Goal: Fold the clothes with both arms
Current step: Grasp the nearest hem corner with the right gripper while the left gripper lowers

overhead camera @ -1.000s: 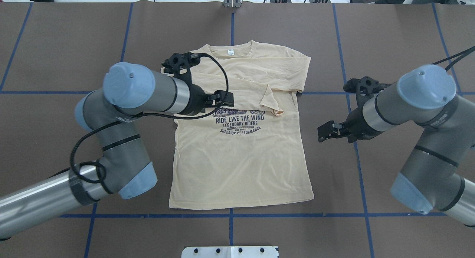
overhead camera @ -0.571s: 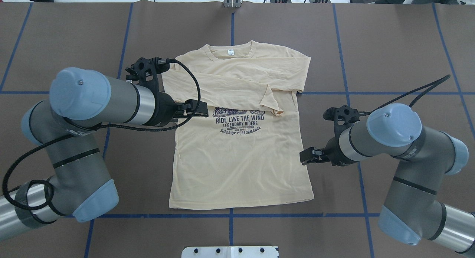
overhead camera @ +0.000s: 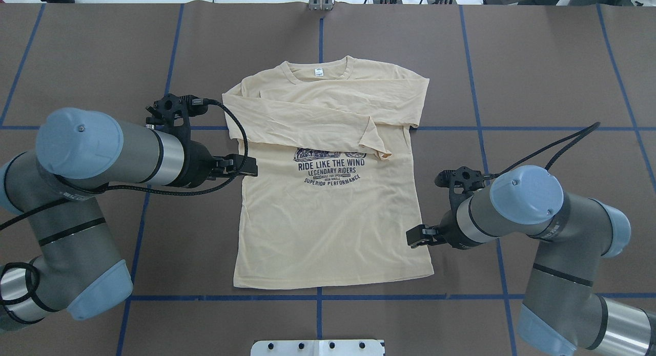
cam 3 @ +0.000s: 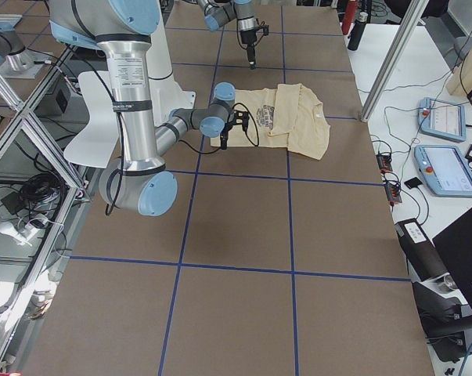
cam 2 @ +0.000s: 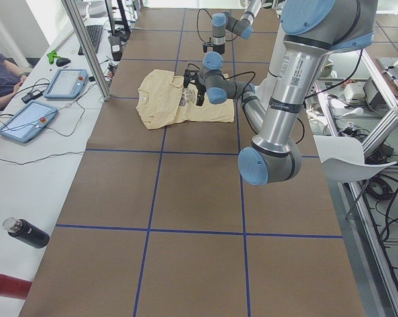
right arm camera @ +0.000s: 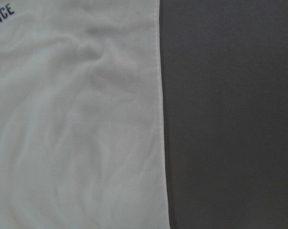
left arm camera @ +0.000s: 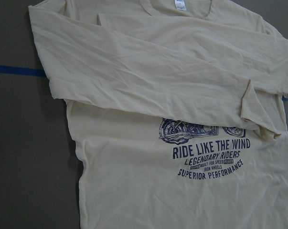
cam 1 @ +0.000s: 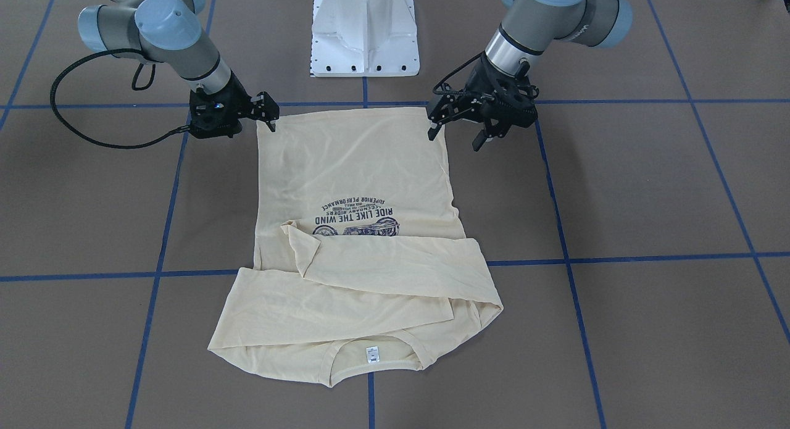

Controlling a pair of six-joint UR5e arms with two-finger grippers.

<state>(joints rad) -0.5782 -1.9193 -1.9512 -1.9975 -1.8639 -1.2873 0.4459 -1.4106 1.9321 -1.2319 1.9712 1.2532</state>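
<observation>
Cream T-shirt (cam 1: pixel 352 170) flat betw. L gripper (cam 1: pixel 453 140) & R gripper (cam 1: pixel 271 113) at its edges, jaws apart, empty

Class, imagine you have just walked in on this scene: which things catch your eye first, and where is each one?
A cream T-shirt lies flat in the middle of the brown table, navy print up, with its sleeves folded across the chest. The left arm and right arm flank it, with the left gripper by its left edge and the right gripper by its right edge.
</observation>
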